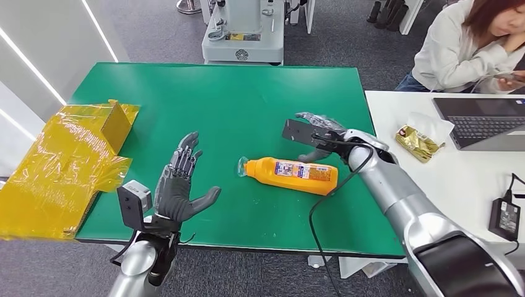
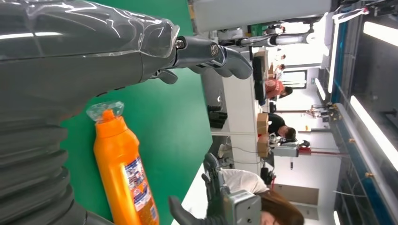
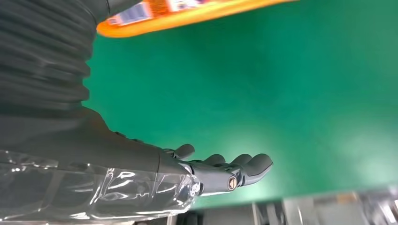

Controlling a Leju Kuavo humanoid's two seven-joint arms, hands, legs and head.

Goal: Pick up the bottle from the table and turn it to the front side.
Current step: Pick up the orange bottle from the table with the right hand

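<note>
An orange bottle (image 1: 292, 174) with a clear cap and a printed label lies on its side on the green table (image 1: 235, 105), cap toward my left hand. The same bottle (image 2: 126, 174) (image 3: 187, 14) appears in both wrist views. My left hand (image 1: 182, 182) hovers to the left of the cap, fingers spread and thumb out, holding nothing. My right hand (image 1: 321, 131) is just behind the bottle's base end, fingers extended, apart from the bottle. Its fingers (image 3: 234, 168) reach over bare green table.
A yellow plastic-wrapped box (image 1: 68, 167) lies at the table's left edge. A white desk (image 1: 433, 179) to the right carries a laptop (image 1: 483, 122), a gold packet (image 1: 418, 141) and a power adapter (image 1: 504, 216). A person (image 1: 470, 46) sits behind it. A black cable (image 1: 322, 204) hangs from my right arm.
</note>
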